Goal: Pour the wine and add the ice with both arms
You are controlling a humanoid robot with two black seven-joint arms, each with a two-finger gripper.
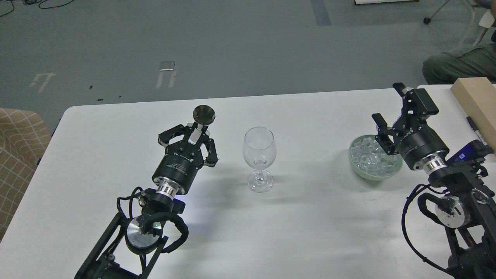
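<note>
Over the ice (pixel 371 155), right pincer (pixel 389 106) gapes; left pincer (pixel 195 130) grips a small cup (dark metal).

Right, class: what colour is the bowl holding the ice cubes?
Pale green; the bowl shows best in the head view, its only view.

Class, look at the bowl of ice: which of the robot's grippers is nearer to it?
Right. The right gripper hangs over the bowl of ice, at its right side. The left gripper is far off, beyond the wine glass.
</note>
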